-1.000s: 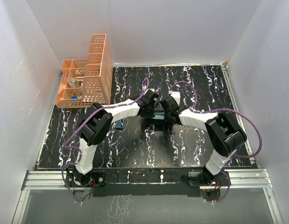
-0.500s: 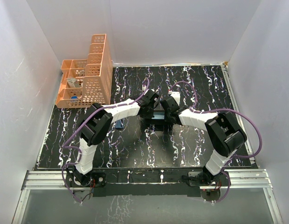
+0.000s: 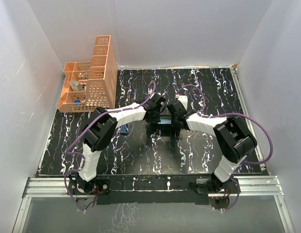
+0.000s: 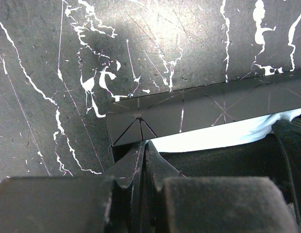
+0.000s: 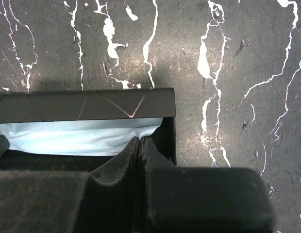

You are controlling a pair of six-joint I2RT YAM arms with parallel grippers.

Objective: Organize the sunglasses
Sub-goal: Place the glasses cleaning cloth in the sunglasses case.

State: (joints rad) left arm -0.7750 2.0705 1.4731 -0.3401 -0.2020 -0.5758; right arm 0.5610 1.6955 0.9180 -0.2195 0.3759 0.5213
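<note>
We see left fingers (image 4: 127, 164) and right fingers (image 5: 116, 167) each pressed together at the rim of a black oblong glasses case (image 4: 204, 109), light blue cloth (image 5: 68, 137) inside, slim dark blue folded sunglasses (image 3: 124, 129) on the black marbled counter (image 3: 204, 85) just left of it

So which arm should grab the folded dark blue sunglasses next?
Left, probably: the folded dark blue sunglasses lie left of the black oblong case, beside that arm, farther from the right gripper.

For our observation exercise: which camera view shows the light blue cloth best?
Right wrist view: the light blue cloth spreads broadly under the black case's flap. Left wrist shows a narrower strip; top external shows barely a sliver.
</note>
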